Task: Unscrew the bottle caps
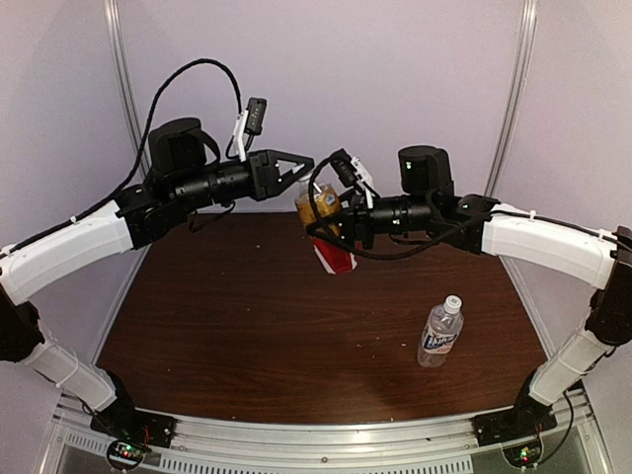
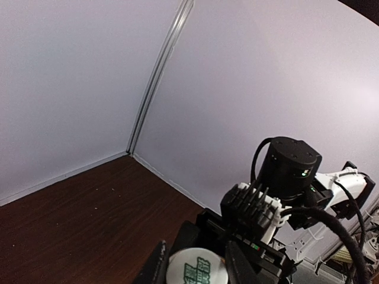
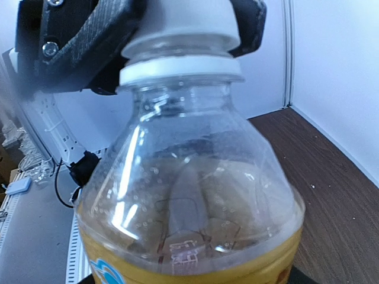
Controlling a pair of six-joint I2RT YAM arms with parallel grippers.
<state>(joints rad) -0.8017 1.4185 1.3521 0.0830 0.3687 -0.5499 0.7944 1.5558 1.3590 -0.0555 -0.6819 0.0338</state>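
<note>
The amber bottle [image 1: 324, 209] with a red label is held tilted in the air above the back of the table. My right gripper [image 1: 343, 225] holds its body; in the right wrist view the bottle [image 3: 189, 201] fills the frame and my own fingers are hidden behind it. My left gripper [image 1: 304, 176] is shut on its white cap [image 3: 186, 23], with dark fingers [image 3: 77, 41] on both sides of it. The left wrist view shows the cap top [image 2: 195, 269] with green print between the fingers [image 2: 155, 267]. The clear bottle [image 1: 440, 334] stands capped [image 1: 452, 301] at the right.
The brown table [image 1: 247, 316] is enclosed by white walls [image 1: 415, 79] at the back and sides. Black cables loop off both wrists near the held bottle. The right arm's wrist motor [image 2: 288, 167] stands close in front of my left gripper.
</note>
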